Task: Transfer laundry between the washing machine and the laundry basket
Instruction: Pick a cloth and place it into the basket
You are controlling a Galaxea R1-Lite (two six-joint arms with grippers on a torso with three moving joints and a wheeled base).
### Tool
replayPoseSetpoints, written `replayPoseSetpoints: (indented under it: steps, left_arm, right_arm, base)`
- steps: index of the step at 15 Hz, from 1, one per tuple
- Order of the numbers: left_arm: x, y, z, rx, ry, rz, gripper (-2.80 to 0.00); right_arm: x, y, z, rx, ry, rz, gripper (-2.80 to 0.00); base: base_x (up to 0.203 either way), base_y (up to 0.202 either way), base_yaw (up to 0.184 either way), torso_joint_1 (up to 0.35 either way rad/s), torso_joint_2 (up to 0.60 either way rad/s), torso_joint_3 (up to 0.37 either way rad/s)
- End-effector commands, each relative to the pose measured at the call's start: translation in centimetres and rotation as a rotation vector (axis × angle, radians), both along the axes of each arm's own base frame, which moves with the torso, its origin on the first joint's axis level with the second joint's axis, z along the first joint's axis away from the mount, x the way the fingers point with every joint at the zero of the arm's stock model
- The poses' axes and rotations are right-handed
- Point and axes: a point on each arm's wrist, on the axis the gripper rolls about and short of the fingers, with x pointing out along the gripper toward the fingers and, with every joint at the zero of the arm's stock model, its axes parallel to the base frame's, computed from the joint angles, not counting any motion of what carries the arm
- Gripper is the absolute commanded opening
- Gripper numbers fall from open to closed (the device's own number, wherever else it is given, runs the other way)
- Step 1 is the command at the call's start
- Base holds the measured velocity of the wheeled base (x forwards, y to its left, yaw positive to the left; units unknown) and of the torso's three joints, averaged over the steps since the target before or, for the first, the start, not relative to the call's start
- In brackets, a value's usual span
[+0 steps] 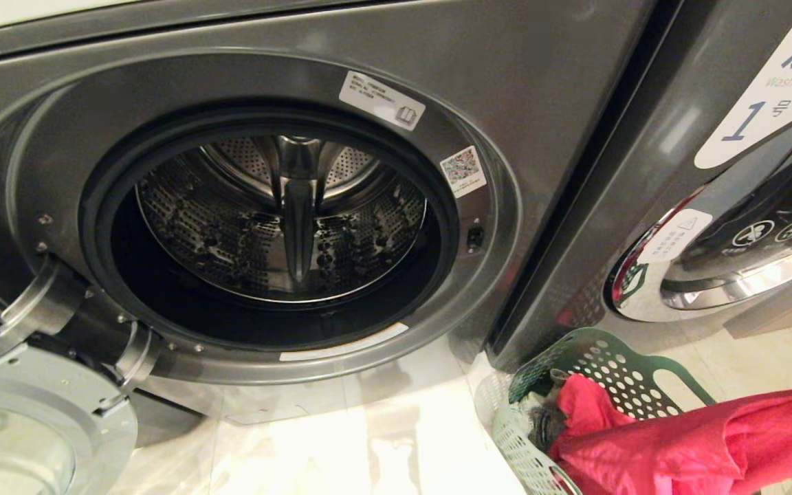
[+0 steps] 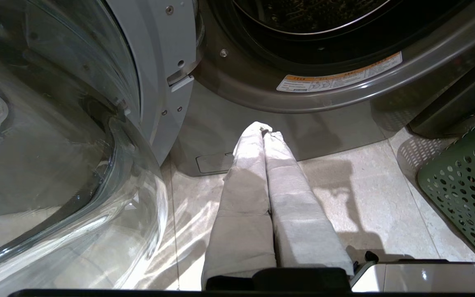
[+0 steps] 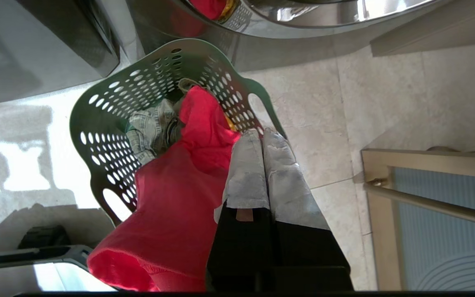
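Pale glossy floor tiles, right hand clamped on red garment, left hand together.

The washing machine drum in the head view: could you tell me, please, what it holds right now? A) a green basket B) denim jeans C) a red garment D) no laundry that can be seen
D: the drum shows only bare perforated metal, while the red garment is draped over the green basket on the floor beside the machine.
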Motion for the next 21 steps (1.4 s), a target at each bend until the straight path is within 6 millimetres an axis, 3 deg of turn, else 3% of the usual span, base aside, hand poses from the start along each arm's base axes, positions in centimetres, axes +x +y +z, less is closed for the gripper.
replayPoseSetpoints:
  steps: [1,4,10,11,16,20,21]
  left_arm:
    - [0.0,0.0,0.0,-0.001,0.0,-0.001,-2.8]
    - [0.0,0.0,0.0,-0.001,0.001,0.001,-2.8]
    - [0.0,0.0,0.0,-0.001,0.0,-0.001,-2.8]
    - [0.0,0.0,0.0,-0.001,0.0,0.001,-2.8]
    - [0.0,0.0,0.0,-0.001,0.0,-0.001,-2.8]
    - [0.0,0.0,0.0,-0.001,0.0,-0.001,-2.8]
    - [0.0,0.0,0.0,-0.001,0.0,-0.001,-2.8]
  right_arm:
    - [1.9,0.0,-1.1,-0.012,0.054,-0.029,-2.8]
    - [3.3,-0.6,-1.1,0.006,0.028,-0.067,-2.8]
    - [3.5,-0.9,-0.8,0.019,0.023,-0.061,-2.8]
    - [3.5,-0.9,-0.8,0.02,0.02,-0.06,0.0]
    - [3.4,-1.0,-0.6,0.044,0.014,-0.039,0.0]
    - [2.2,-1.0,0.5,0.077,-0.043,0.019,0.0]
    - [2.1,-1.0,0.3,0.077,-0.037,0.019,-2.8]
  base:
    - [0.0,0.0,0.0,0.0,0.0,0.0]
    - [0.0,0.0,0.0,0.0,0.0,0.0]
    - [0.0,0.0,0.0,0.0,0.0,0.0]
    - [0.0,0.0,0.0,0.0,0.0,0.0]
    - [0.0,0.0,0.0,0.0,0.0,0.0]
    - [0.0,0.0,0.0,0.0,0.0,0.0]
    - [0.0,0.0,0.0,0.0,0.0,0.0]
